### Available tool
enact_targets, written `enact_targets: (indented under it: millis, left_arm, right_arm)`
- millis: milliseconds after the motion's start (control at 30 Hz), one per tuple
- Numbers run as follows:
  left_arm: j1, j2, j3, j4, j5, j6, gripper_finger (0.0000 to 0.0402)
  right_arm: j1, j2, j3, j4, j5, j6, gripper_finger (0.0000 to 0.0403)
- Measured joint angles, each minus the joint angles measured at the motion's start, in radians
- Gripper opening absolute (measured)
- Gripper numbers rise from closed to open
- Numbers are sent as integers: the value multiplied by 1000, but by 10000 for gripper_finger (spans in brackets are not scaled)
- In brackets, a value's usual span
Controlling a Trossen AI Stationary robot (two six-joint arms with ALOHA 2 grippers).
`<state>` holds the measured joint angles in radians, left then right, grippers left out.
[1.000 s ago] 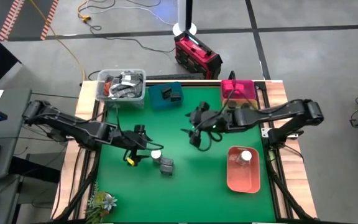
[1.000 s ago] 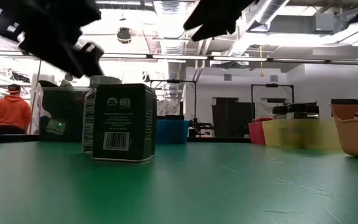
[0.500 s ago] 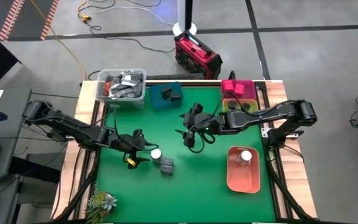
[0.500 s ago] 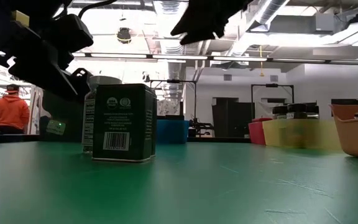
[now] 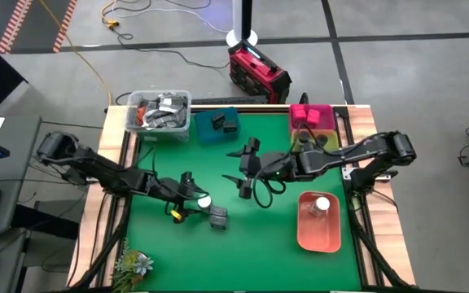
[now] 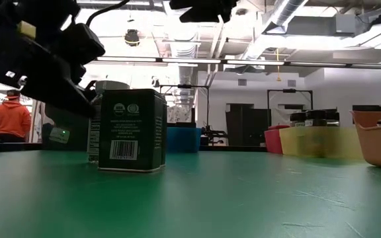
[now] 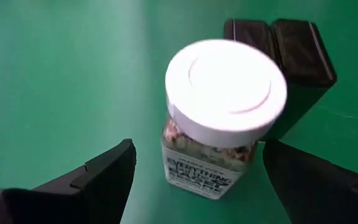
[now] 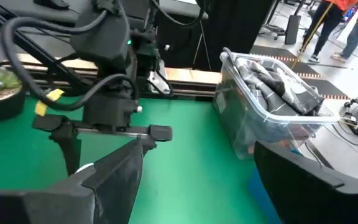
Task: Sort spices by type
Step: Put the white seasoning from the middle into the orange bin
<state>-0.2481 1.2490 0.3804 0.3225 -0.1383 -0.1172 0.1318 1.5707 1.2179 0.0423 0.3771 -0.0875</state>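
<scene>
Since a second ago the left hand (image 5: 192,198) has slid in toward the small white-capped glass spice jar (image 5: 204,200), and the right hand (image 5: 245,168) has swung away from the salmon plastic tray (image 5: 319,233) toward the middle of the green surface (image 5: 243,252). The left hand's fingers stand wide apart on either side of the jar, not gripping it. The jar stands upright against a dark grey rectangular tin (image 7: 297,53). The right hand hangs above the surface, spread open and holding nothing.
</scene>
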Motion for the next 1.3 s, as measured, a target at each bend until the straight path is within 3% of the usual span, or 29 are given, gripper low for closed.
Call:
enact_targets:
  millis: [233, 600, 800, 967, 1100, 1300]
  left_arm:
    - [0, 83, 0, 84, 31, 27, 325]
    - [2, 92, 4, 90, 30, 66, 195]
    - [27, 64, 61, -42, 17, 122, 195]
    - [36, -13, 118, -209, -125, 181, 205]
    - [44, -69, 128, -221, -212, 190, 204]
    - [84, -114, 144, -182, -227, 149, 203]
  right_arm:
    - [-2, 0, 0, -5, 0, 8, 333]
    - [0, 4, 0, -46, -65, 43, 333]
    - [11, 4, 0, -44, -96, 45, 333]
    - [24, 23, 2, -43, -95, 55, 333]
    - [26, 75, 2, 0, -94, 39, 333]
    - [18, 187, 0, 199, -78, -77, 333]
